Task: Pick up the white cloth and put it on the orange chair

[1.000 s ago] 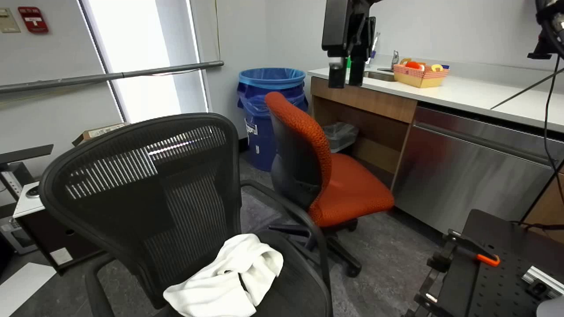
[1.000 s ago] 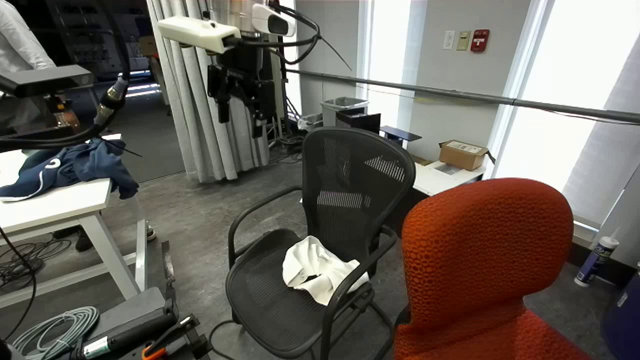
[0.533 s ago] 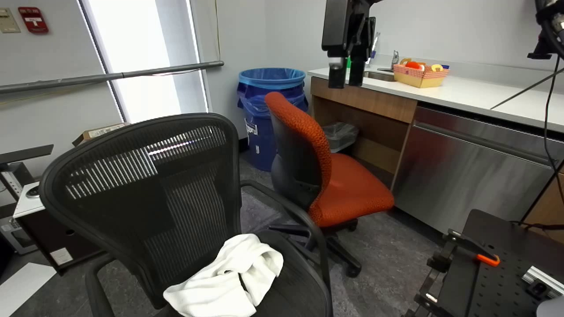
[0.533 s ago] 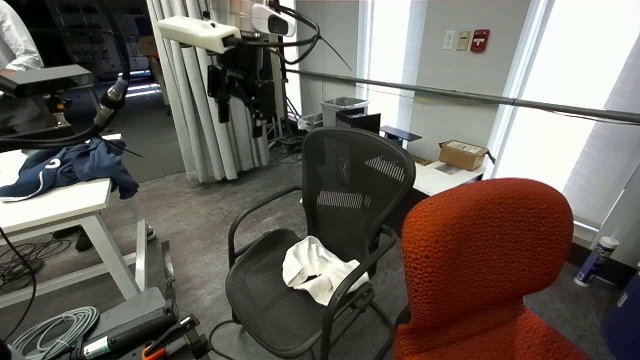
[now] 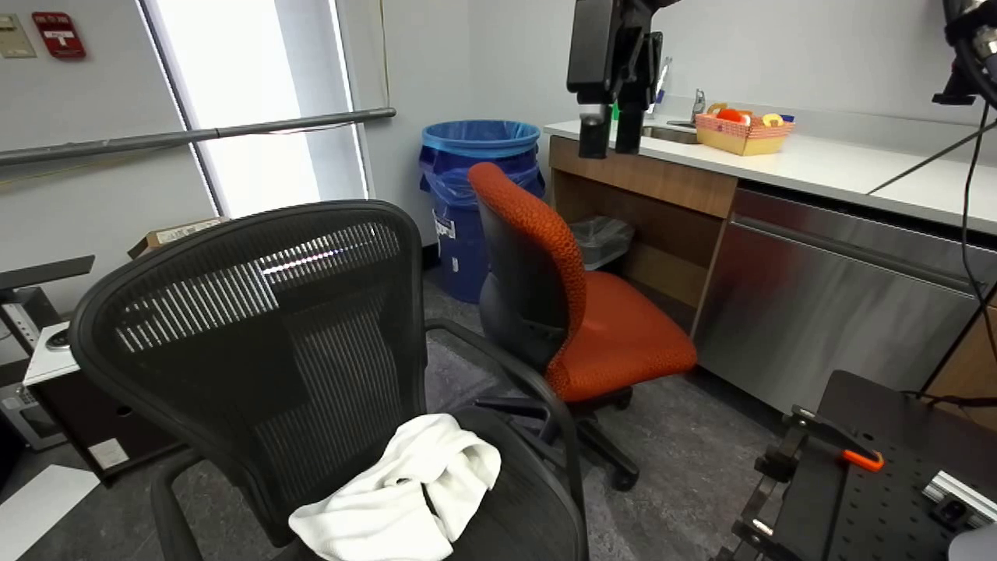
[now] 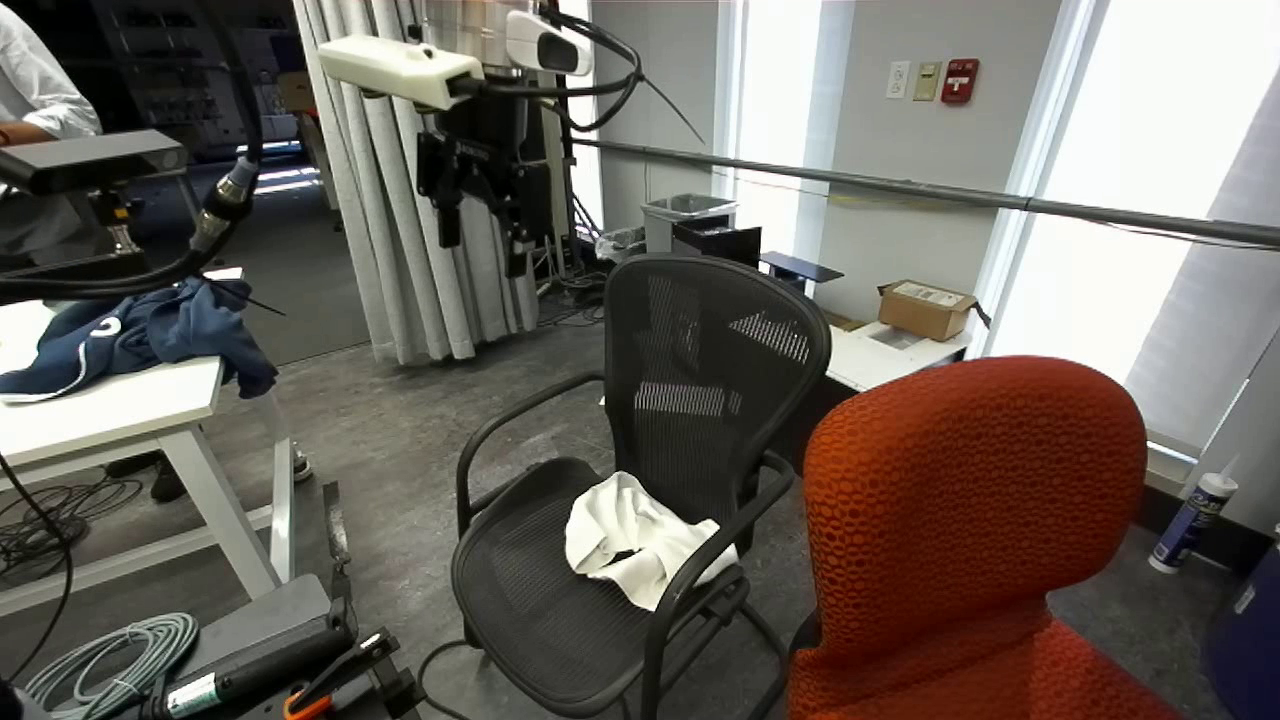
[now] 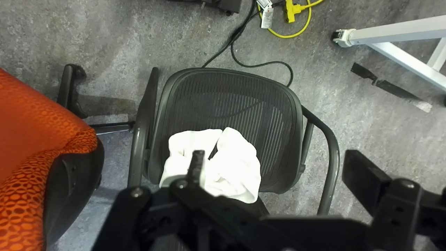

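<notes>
In an exterior view, near and left of centre, the white cloth (image 5: 378, 502) lies crumpled on the seat (image 5: 518, 510) of the black mesh chair (image 5: 249, 343). The gripper (image 5: 611, 144) hangs well above the seat, apart from the cloth; the wrist view shows its fingers (image 7: 364, 177) spread wide. Farther right stands the orange chair (image 5: 623, 335). Far beyond stands a blue bin (image 5: 467, 265), a counter (image 5: 841, 164) to its right.
</notes>
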### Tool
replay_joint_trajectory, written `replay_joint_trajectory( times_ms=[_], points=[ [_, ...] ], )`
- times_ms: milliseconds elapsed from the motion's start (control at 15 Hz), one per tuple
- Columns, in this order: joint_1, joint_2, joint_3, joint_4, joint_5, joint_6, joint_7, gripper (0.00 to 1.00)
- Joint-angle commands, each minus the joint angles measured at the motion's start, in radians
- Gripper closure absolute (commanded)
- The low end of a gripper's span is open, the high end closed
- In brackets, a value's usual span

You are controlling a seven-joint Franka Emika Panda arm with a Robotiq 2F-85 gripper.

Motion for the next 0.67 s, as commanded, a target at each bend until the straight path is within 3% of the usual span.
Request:
replay_joint_trajectory(
  times_ms=[0, 333, 600],
  points=[
    [-0.022, 0.047, 0.009, 0.011, -0.010, 0.078, -0.014, 0.00],
    [-0.026, 0.197, 0.014, 0.020, -0.064, 0.302, -0.034, 0.00],
    [-0.018, 0.339, 0.027, 0.038, -0.095, 0.416, -0.044, 0.00]
  ],
)
